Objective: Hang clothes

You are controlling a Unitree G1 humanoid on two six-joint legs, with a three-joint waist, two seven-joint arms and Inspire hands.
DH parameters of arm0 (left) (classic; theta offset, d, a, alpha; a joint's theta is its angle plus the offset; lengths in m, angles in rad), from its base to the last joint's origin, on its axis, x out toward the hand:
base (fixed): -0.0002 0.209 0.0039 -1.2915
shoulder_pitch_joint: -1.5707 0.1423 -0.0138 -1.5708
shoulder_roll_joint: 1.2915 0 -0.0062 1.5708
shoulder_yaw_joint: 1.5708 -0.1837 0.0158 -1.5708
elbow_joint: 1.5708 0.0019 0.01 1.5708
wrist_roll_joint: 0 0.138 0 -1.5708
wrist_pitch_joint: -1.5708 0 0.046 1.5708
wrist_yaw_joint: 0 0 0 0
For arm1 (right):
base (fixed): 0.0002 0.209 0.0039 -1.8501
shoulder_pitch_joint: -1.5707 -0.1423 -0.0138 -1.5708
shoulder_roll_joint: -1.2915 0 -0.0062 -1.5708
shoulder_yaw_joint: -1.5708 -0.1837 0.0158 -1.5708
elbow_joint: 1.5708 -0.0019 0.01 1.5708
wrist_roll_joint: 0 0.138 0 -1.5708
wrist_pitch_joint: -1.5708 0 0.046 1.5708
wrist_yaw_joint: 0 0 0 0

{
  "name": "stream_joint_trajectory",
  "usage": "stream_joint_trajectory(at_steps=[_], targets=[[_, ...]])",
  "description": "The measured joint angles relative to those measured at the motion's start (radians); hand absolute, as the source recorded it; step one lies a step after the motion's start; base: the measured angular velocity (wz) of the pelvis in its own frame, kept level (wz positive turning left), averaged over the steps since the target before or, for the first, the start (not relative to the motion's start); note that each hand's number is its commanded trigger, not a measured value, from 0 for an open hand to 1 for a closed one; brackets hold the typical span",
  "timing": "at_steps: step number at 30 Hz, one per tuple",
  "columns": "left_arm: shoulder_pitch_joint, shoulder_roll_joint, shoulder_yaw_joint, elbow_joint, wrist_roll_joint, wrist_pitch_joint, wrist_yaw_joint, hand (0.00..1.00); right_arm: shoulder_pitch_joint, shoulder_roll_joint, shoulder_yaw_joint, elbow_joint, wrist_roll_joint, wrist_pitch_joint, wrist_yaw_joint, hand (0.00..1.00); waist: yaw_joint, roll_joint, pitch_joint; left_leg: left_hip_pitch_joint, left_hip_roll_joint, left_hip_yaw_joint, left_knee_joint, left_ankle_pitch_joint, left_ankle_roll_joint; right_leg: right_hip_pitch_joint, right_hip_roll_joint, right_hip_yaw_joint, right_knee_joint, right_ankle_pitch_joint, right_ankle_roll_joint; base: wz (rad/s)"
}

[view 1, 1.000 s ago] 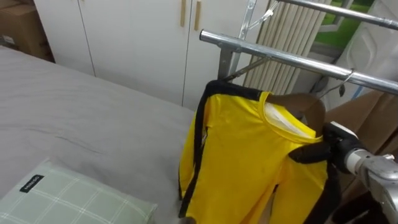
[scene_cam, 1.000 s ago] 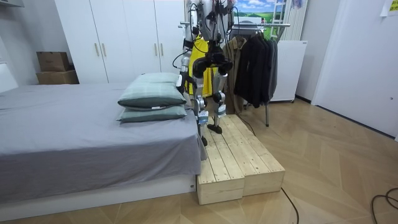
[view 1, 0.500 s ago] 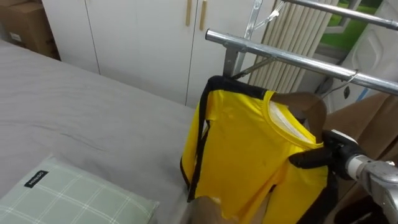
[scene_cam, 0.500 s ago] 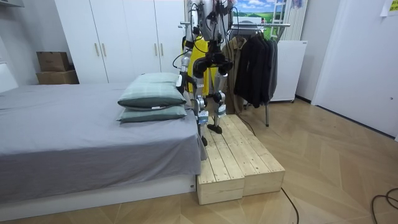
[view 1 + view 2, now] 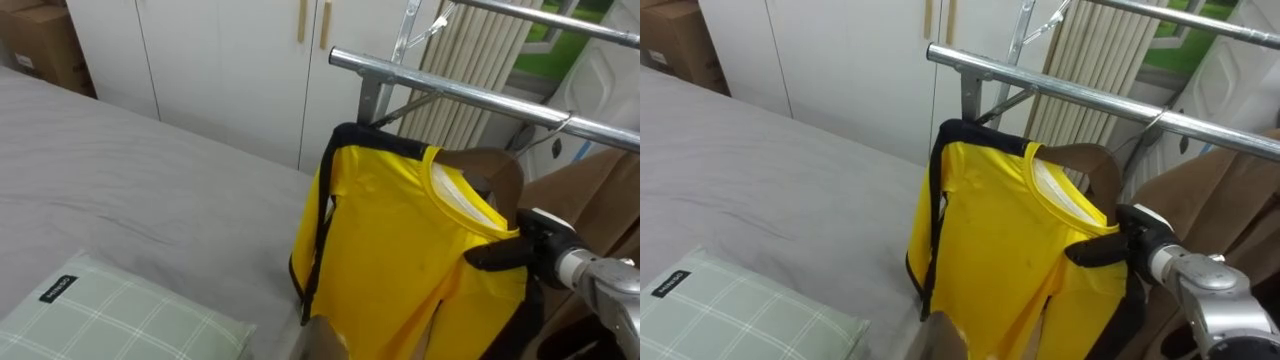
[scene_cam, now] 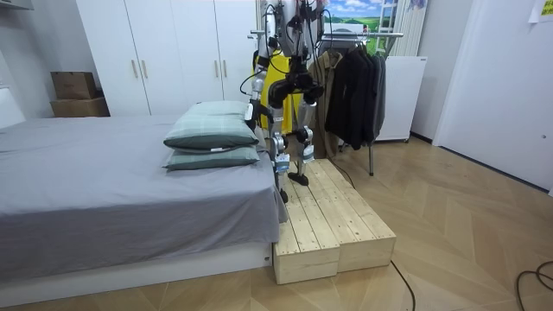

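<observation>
I'm driving it in somebody's bedroom, looks like a normal home. There's a big bed (image 6: 104, 190) with a grey sheet and two green pillows (image 6: 212, 130), and a white wardrobe (image 6: 164, 52) along the back wall. Beside the bed is a metal clothes rack (image 5: 480, 95) with dark coats (image 6: 350, 86) on it. There's also a radiator (image 5: 470, 55), cardboard boxes (image 6: 76, 93) in the corner, and a wood floor (image 6: 467, 233).

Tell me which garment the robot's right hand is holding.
The yellow shirt: the right hand pinches its shoulder. The brown garment behind it is untouched.
</observation>
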Motion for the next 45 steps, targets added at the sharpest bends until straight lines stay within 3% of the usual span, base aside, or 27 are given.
stream_joint_trajectory(at_steps=[15,20,26,45], targets=[[0.0,-0.002,-0.001,0.004,0.0,0.005,0.003,0.0,-0.015,0.0,0.0,-0.007,-0.023,0.001,-0.034,0.0,0.007,0.002,-0.0034,0.016,0.003,0.009,-0.004,0.004,-0.005,0.013,0.003,0.006,0.001,0.007,-0.006,-0.01],[0.0,-0.002,0.002,0.004,-0.001,0.007,-0.001,0.0,-0.026,-0.001,-0.002,-0.029,-0.073,0.001,-0.035,0.0,0.004,0.003,-0.0039,0.015,0.002,0.011,-0.003,0.004,-0.006,0.015,0.003,0.008,0.0,0.005,0.001,0.0],[0.0,-0.002,0.002,0.015,-0.001,0.006,-0.019,0.0,-0.027,-0.001,-0.003,-0.089,-0.089,0.0,-0.032,0.0,0.004,0.015,-0.0136,0.02,0.003,0.012,-0.004,0.006,-0.006,0.017,0.003,0.008,0.002,0.005,0.001,0.0],[0.0,-0.002,0.001,0.018,-0.001,0.006,-0.03,0.0,-0.027,-0.001,-0.013,-0.101,-0.089,0.0,-0.033,0.0,0.003,0.014,-0.013,0.021,0.003,0.013,-0.006,0.005,-0.004,0.02,0.004,0.012,0.001,0.004,0.002,0.0]])
